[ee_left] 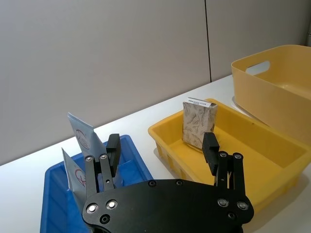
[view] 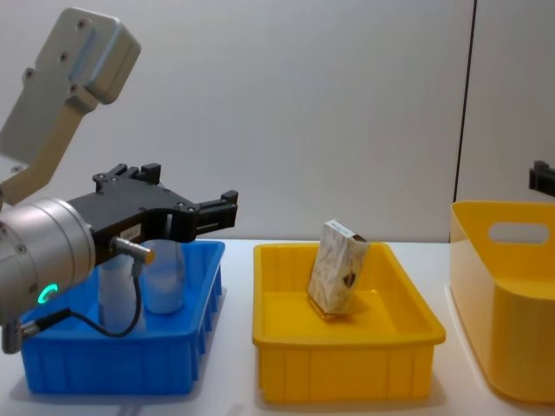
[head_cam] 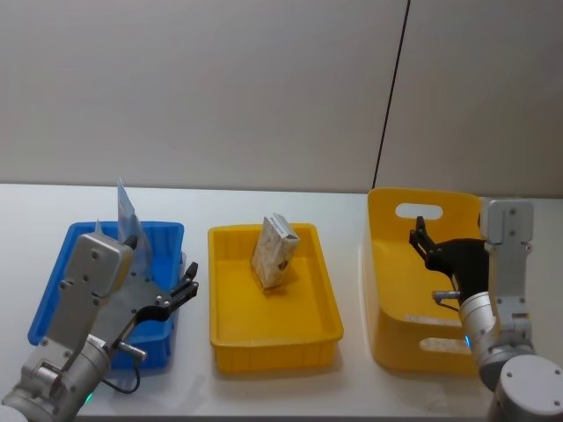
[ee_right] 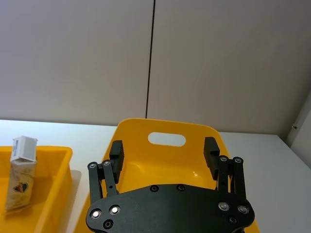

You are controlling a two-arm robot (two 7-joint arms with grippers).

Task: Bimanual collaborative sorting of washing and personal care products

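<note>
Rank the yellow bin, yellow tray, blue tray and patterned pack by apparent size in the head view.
1. yellow bin and yellow tray: too close to rank.
2. blue tray: similar, partly hidden by the left gripper.
3. patterned pack: clearly smallest.

Left, shallow blue plastic tray (head_cam: pixel 51 299): smooth, faint sheen. Centre, rectangular yellow plastic tray (head_cam: pixel 274 341): glossy. Right, tall yellow plastic basket (head_cam: pixel 396 325): smooth, satin. Small beige patterned pack (head_cam: pixel 274 253): matt, papery. White tabletop (head_cam: pixel 352 387): matt.

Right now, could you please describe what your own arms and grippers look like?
Both arms are pale grey with boxy wrist housings over silver cylindrical joints. The left gripper and right gripper are matte black, with linked fingers pinned by silver screws and blocky tips. A thin black cable loops beneath the left wrist, beside a green light.
</note>
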